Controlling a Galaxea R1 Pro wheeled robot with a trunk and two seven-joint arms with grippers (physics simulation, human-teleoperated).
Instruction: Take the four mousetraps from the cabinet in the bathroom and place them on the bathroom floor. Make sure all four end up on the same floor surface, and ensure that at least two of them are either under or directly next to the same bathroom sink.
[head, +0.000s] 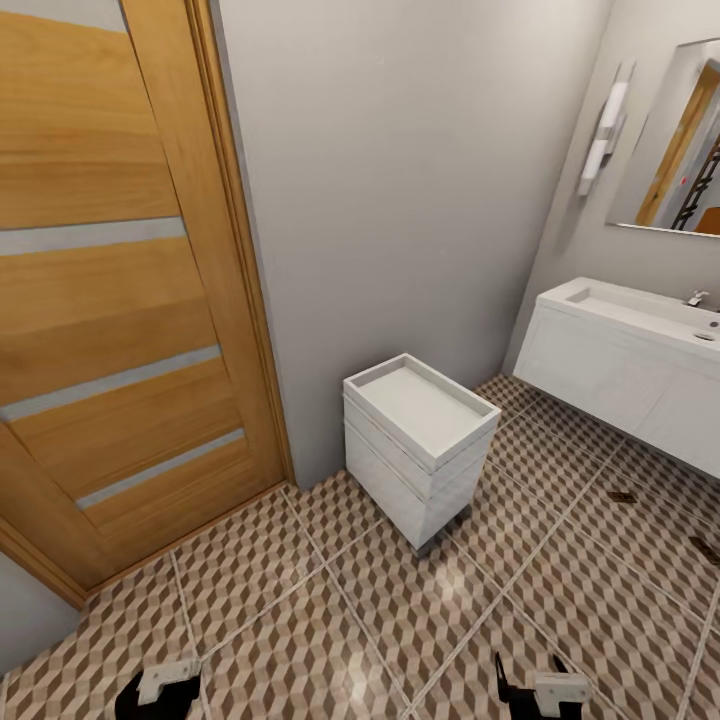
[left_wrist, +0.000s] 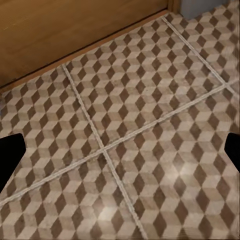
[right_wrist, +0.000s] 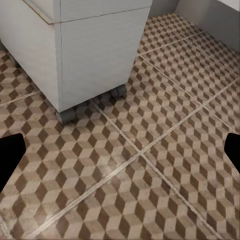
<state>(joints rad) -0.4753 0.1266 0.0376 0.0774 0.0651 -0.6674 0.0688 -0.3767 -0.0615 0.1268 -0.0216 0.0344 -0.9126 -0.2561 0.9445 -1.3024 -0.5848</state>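
Bathroom corner, head view, with both arms low over the tiles.
Sink (head: 640, 345) hangs at 3 o'clock; two mousetraps (head: 621, 496) lie on the bathroom floor (head: 330, 640) beneath it. White drawer unit (head: 420, 445) stands at centre, wooden door (head: 110, 290) at 9 o'clock. Left gripper (head: 160, 692) and right gripper (head: 545, 690): jaws released, holding nothing.

- The door (head: 110, 300) fills the left, standing on the bathroom floor (head: 420, 610).
- The small drawer unit (head: 418, 445) stands mid-scene against the far wall (head: 400, 180), right of the door.
- The sink (head: 640, 350) hangs at the far right, a mirror (head: 675, 140) above it.
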